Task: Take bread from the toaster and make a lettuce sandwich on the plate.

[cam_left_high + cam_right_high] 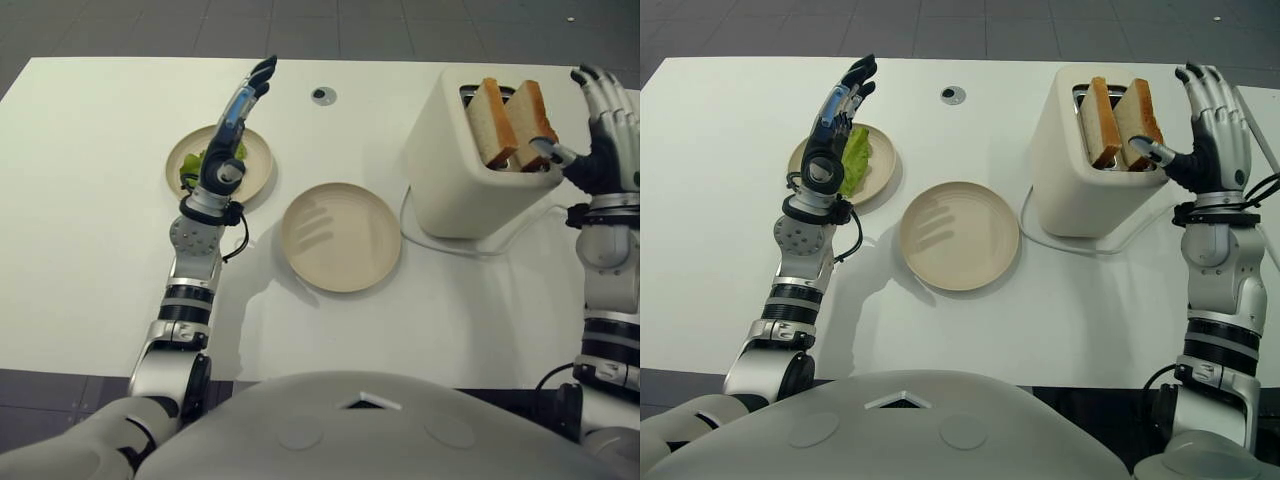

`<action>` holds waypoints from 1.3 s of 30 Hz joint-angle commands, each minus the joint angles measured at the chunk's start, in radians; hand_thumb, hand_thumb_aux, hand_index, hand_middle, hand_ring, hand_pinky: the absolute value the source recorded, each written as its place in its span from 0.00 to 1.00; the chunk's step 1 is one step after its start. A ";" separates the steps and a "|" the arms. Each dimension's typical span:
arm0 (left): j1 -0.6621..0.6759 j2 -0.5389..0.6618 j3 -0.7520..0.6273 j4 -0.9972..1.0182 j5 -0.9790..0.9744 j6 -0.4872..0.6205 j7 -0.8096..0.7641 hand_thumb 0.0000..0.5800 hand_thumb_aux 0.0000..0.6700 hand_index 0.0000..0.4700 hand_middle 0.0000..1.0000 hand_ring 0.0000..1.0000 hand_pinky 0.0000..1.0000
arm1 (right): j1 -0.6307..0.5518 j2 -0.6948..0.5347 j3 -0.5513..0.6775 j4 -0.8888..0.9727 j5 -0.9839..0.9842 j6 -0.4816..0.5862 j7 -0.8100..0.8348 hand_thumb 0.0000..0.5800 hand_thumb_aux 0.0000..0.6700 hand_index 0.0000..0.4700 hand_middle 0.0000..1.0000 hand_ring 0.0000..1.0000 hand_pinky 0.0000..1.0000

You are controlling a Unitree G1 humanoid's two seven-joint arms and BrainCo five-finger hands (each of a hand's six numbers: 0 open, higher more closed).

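Observation:
A cream toaster (465, 170) stands at the right of the white table, with two slices of bread (510, 120) sticking up out of its slots. My right hand (598, 130) is raised just right of the toaster, fingers spread open, thumb above the nearer slice. An empty cream plate (340, 236) lies in the middle. A smaller plate (878, 160) to the left holds a green lettuce leaf (857, 160). My left hand (235, 120) hovers above that small plate, fingers straight and open, holding nothing.
The toaster's white cable (480, 245) runs along the table in front of the toaster. A small round hole (323, 96) sits in the tabletop at the back. Dark floor lies beyond the far table edge.

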 commanded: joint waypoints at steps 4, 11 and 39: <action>-0.008 0.005 -0.007 0.018 0.016 -0.003 0.009 0.00 0.00 0.00 0.00 0.00 0.00 | 0.027 -0.046 0.130 0.032 0.051 -0.007 0.070 0.00 0.00 0.00 0.00 0.00 0.00; -0.008 0.007 -0.011 0.017 0.017 -0.003 0.017 0.00 0.00 0.00 0.00 0.00 0.00 | 0.034 -0.076 0.120 -0.009 0.169 -0.041 0.052 1.00 1.00 1.00 0.73 0.73 0.73; -0.263 0.439 -0.273 0.673 1.035 0.617 0.671 0.29 0.16 0.16 0.00 0.00 0.00 | -0.047 0.177 0.216 -0.475 0.915 -0.059 0.227 1.00 1.00 1.00 1.00 1.00 1.00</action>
